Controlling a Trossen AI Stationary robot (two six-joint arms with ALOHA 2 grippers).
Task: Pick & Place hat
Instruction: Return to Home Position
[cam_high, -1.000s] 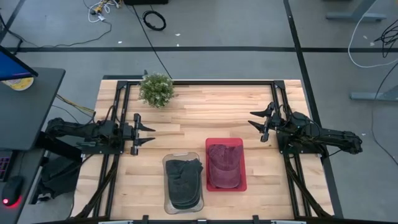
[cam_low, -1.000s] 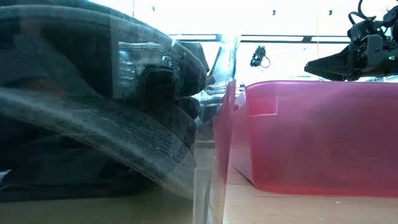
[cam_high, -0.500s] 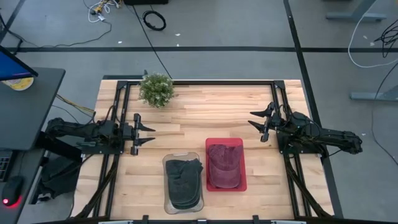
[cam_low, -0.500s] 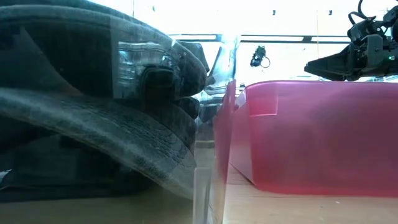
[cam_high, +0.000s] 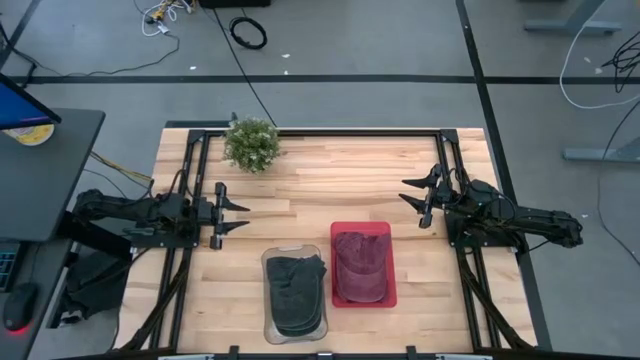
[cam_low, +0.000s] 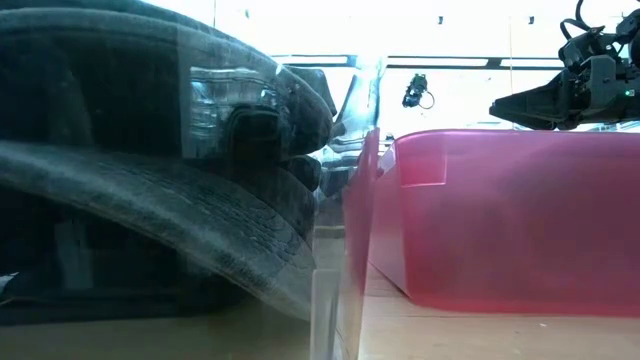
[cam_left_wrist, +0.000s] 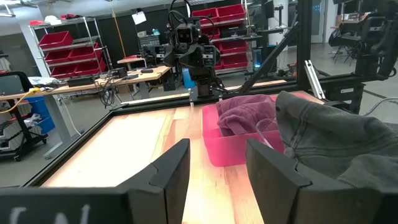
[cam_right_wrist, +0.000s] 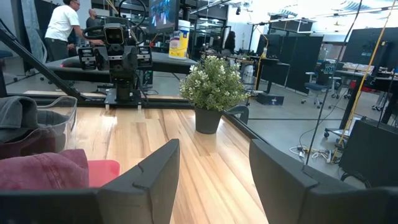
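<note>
From above, nothing has moved since the earlier frames. The left gripper (cam_high: 232, 213) and right gripper (cam_high: 413, 197) sit spread and empty at opposite sides of the table (cam_high: 330, 170). The black caps (cam_high: 296, 290) lie stacked in the transparent bin (cam_high: 267, 262), beside a red bin (cam_high: 391, 292). The low view is likewise unchanged, with the caps pressing against the clear wall. Both wrist views show parted fingers (cam_left_wrist: 171, 177), so the sorting looks finished.

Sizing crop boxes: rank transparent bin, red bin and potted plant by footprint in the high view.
1. transparent bin, slightly longer, though close to the next
2. red bin
3. potted plant, clearly smallest
</note>
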